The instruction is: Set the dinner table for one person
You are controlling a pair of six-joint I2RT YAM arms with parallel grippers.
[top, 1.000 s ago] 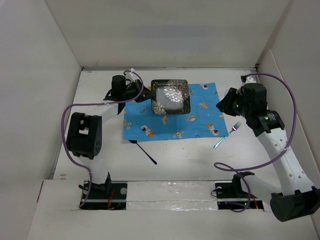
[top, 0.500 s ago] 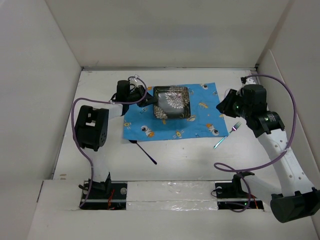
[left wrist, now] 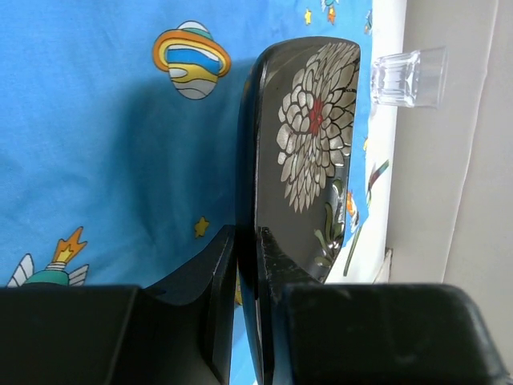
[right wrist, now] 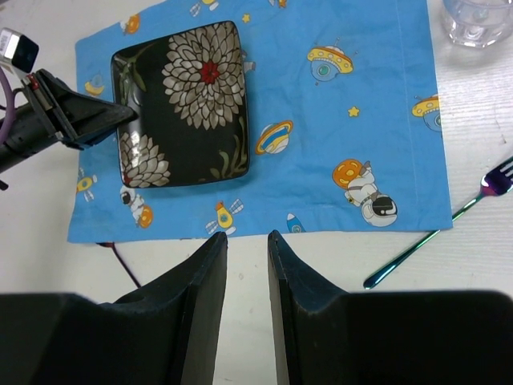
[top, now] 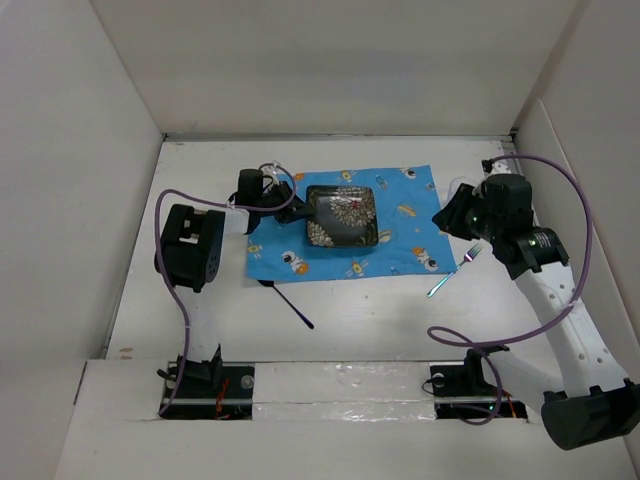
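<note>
So the left gripper (left wrist: 247, 241) is clamping down on the near rim of the black flower plate (left wrist: 309, 144), jaws closed tight on the edge with the plate running out ahead of the fingers. Under that hand the plate is sitting over the blue cartoon placemat (right wrist: 337, 120), more or less centred; I can't tell if it's lying fully flat or hanging a touch above the cloth. The right gripper (right wrist: 247, 241) is hovering with its fingers just a crack apart and nothing between them, looking down at the placemat's near edge. Off to that hand's right a fork (right wrist: 433, 237) is lying on the bare surface just beside the cloth, and further ahead on the same side a clear glass (right wrist: 481, 20) is standing past the cloth's far corner. Back behind the left hand a thin dark utensil (top: 290, 305) is lying at the cloth's near corner; I can't make out what kind. The dinner table (top: 380, 310) is spreading out beneath both hands. I'm guessing we're about halfway: mat and plate are basically in, and letting go plus tidying the fork, utensil and glass is left.
</note>
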